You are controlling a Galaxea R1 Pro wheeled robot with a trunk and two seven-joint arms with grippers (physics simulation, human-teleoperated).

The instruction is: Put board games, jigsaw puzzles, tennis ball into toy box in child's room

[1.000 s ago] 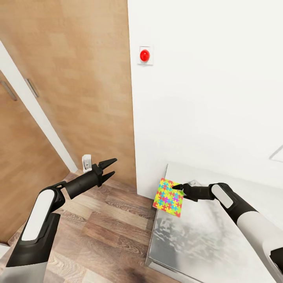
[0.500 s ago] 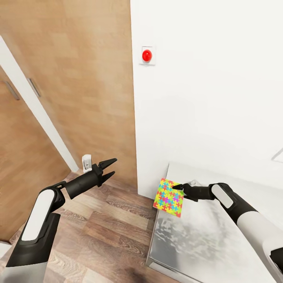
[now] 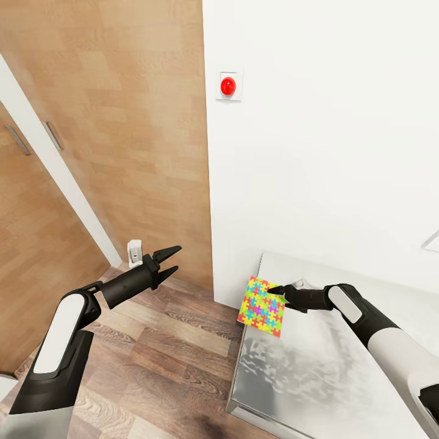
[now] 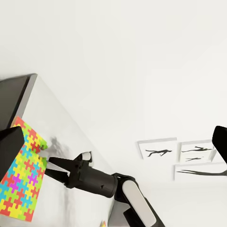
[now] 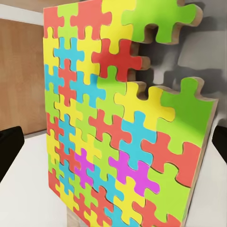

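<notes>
Holding a jigsaw puzzle (image 3: pixel 262 306) by one edge, your right gripper (image 3: pixel 275 294) has its fingertips pinched on the thin square, which hangs tilted over the far left corner of the table (image 3: pixel 317 378), partly past the left edge and above the floor. From the right wrist camera the puzzle (image 5: pixel 127 127) stands close before the lens, its pieces red, yellow, green, blue and pink, the cut outline showing along its top edge. Seen from the left wrist camera, the same puzzle (image 4: pixel 21 172) is gripped at its edge by the black fingers (image 4: pixel 54 166) of your right gripper.

Your left gripper (image 3: pixel 169 260) reaches forward over the wood-plank floor (image 3: pixel 152 360), well apart from the table, fingers spread and holding nothing. A small white fixture (image 3: pixel 135 252) sits on its wrist, in front of the wooden door (image 3: pixel 122 134).

Farther back, the white wall (image 3: pixel 329 152) rises behind the table's far edge, and a red round button on a white plate (image 3: pixel 228 85) is mounted high on it near the door. The left wrist camera also shows black silhouette prints (image 4: pixel 182 153) on the wall beyond the table.
</notes>
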